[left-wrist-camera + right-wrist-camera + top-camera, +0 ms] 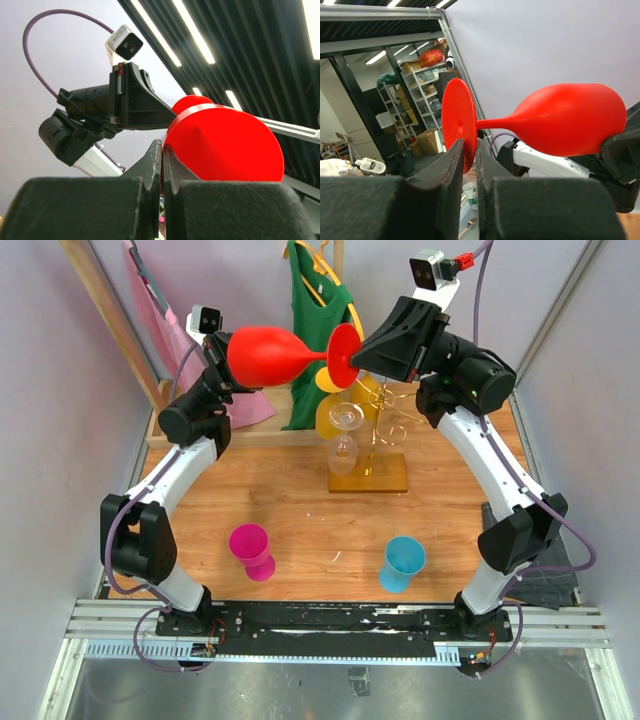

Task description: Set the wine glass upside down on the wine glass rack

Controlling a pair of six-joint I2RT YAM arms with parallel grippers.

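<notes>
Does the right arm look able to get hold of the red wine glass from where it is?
Likely yes. The right gripper sits closed on the edge of the red wine glass at its round foot, with nothing between them. The left gripper holds the bowl end, leaving the foot free.

Text, top view: none legible.
Text, wrist views: none legible.
Shelf boxes [427,142]: too small to read.
</notes>
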